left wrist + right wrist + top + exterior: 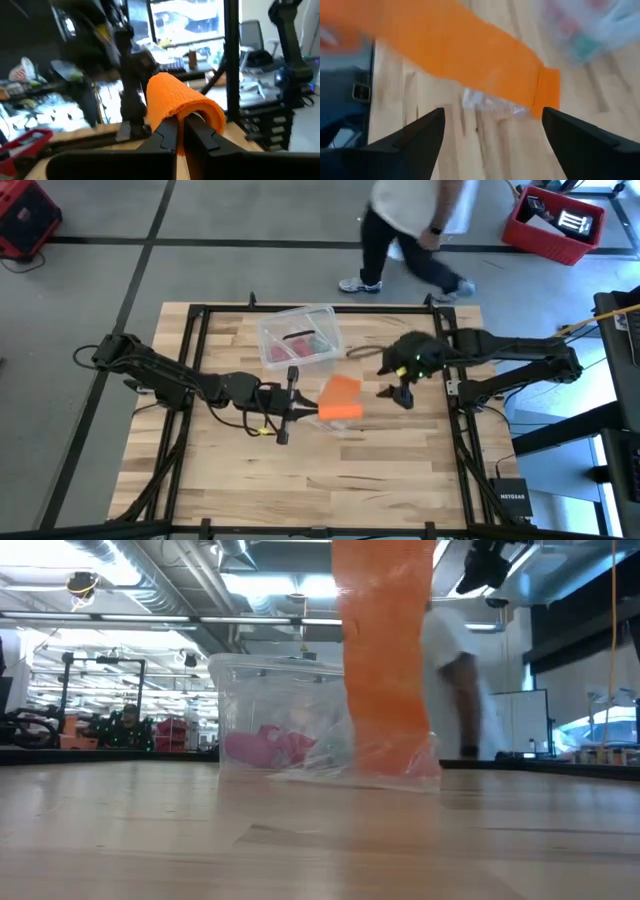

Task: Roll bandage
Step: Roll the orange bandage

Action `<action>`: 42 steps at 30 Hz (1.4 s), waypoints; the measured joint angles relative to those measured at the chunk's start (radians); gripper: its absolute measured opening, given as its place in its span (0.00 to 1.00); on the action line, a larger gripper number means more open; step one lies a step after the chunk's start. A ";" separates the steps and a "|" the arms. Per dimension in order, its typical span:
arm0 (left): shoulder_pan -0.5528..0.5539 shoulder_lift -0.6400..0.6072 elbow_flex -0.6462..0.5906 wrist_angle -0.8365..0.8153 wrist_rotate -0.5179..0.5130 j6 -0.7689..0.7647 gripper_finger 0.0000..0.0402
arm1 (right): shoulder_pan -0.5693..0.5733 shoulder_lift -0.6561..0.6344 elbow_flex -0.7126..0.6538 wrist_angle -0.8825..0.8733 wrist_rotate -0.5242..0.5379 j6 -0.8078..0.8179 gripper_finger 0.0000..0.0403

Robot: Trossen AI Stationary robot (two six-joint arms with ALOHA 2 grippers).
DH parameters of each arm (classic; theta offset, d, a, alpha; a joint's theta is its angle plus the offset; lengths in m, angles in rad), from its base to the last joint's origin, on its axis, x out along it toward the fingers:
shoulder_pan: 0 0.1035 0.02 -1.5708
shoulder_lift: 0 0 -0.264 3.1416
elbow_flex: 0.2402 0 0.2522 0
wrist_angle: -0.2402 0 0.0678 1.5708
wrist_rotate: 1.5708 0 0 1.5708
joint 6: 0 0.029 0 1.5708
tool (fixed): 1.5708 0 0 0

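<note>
Bandage (341,398) first: the bright orange strip is off the desk (300,480) at its upper end, draped over the fingers of the left claw (181,131), which is clenched on the fabric near the middle of the desk. From there the band hangs down, and in the low view its lower end reaches the wood beside a crumpled clear wrapper (400,762). A clear plastic box (298,335) with pink contents stands just behind it.

The right claw (397,394) hovers just beside the strip with its fingers spread wide and nothing between them; its wrist view looks down on the loose band crossing the desk.

The risk I see is in the free tail. With only one end pinched, the hanging length could twist or bunch, giving a lopsided roll. The wrapper lies touching or very near the lower end, so it might be caught up in the winding. A slack pinch on soft fabric could also let the strip slide off the left fingers.

A person walks past beyond the desk's far edge.
</note>
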 joint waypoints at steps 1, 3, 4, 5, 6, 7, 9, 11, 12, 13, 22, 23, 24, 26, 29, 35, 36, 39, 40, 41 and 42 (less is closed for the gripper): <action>0.001 0.000 0.007 0.008 -0.003 0.013 0.01 | 0.023 -0.008 -0.022 0.009 0.023 0.000 0.82; 0.001 -0.005 0.041 0.008 -0.008 0.045 0.01 | 0.078 -0.036 -0.071 0.043 0.097 -0.007 0.82; 0.002 -0.012 0.056 0.000 -0.010 0.059 0.01 | 0.108 -0.059 -0.100 0.088 0.136 -0.012 0.81; 0.002 -0.016 0.073 0.001 -0.009 0.080 0.01 | 0.140 -0.085 -0.135 0.141 0.179 -0.020 0.81; 0.003 -0.020 0.090 0.005 -0.010 0.100 0.01 | 0.176 -0.109 -0.179 0.206 0.232 -0.028 0.81; 0.005 -0.023 0.104 0.006 -0.009 0.120 0.01 | 0.210 -0.133 -0.225 0.283 0.285 -0.035 0.80; 0.011 -0.024 0.131 -0.005 -0.009 0.155 0.01 | 0.268 -0.165 -0.324 0.473 0.383 -0.076 0.80; 0.024 -0.024 0.147 -0.017 -0.009 0.179 0.01 | 0.307 -0.176 -0.415 0.645 0.466 -0.110 0.79; 0.032 -0.024 0.153 -0.026 -0.010 0.186 0.01 | 0.318 -0.175 -0.458 0.719 0.487 -0.114 0.79; 0.041 -0.024 0.157 -0.029 -0.010 0.191 0.01 | 0.323 -0.164 -0.495 0.791 0.496 -0.116 0.79; 0.091 -0.024 0.160 -0.028 -0.010 0.176 0.01 | 0.322 -0.012 -0.574 1.012 0.554 -0.139 0.79; 0.091 -0.024 0.160 -0.028 -0.010 0.176 0.01 | 0.322 0.011 -0.574 1.042 0.554 -0.153 0.78; 0.091 -0.024 0.160 -0.029 -0.010 0.175 0.01 | 0.322 0.034 -0.573 1.065 0.554 -0.175 0.76; 0.091 -0.024 0.160 -0.028 -0.010 0.178 0.01 | 0.321 0.086 -0.573 1.112 0.554 -0.222 0.71; 0.085 -0.024 0.160 -0.029 -0.010 0.181 0.01 | 0.320 0.149 -0.574 1.195 0.554 -0.262 0.59; 0.085 -0.024 0.160 -0.024 -0.009 0.180 0.01 | 0.322 0.164 -0.573 1.221 0.532 -0.270 0.18; 0.085 -0.026 0.160 -0.022 -0.010 0.180 0.01 | 0.322 0.164 -0.573 1.224 0.513 -0.270 0.09; 0.088 -0.030 0.160 -0.014 -0.010 0.184 0.01 | 0.337 0.158 -0.572 1.216 0.468 -0.240 0.04; 0.090 -0.032 0.160 -0.009 -0.009 0.190 0.01 | 0.348 0.152 -0.565 1.199 0.468 -0.223 0.05; 0.092 -0.034 0.160 0.000 -0.009 0.200 0.01 | 0.361 0.143 -0.556 1.178 0.470 -0.220 0.04; 0.096 -0.041 0.159 0.006 -0.009 0.209 0.01 | 0.377 0.132 -0.541 1.154 0.474 -0.220 0.03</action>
